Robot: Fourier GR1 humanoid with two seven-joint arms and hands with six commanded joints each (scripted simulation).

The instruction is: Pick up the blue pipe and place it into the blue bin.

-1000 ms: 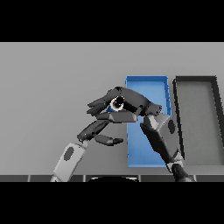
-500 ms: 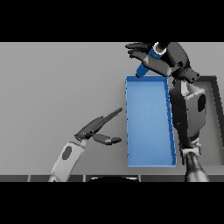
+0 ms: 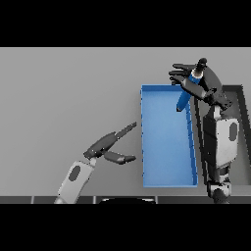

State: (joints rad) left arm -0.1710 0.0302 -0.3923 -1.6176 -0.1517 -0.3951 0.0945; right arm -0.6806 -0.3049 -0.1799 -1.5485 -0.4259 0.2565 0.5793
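At about one o'clock the right hand (image 3: 201, 82) is curled around the blue pipe (image 3: 185, 97), holding it tilted over the blue bin's (image 3: 166, 166) far right corner, while the left hand (image 3: 109, 144) hangs slack-fingered at seven o'clock above the desk (image 3: 63, 98).

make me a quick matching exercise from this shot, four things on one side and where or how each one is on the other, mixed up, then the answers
Things:
1. blue pipe
2. blue bin
3. left hand
4. dark bin

Places or states:
A. open, fingers straight, over the table left of the blue bin
B. held in the right hand, tilted over the blue bin's far right corner
C. on the table, nothing lying inside
D. at the right edge, mostly hidden behind the right arm

Pairs: 1-B, 2-C, 3-A, 4-D
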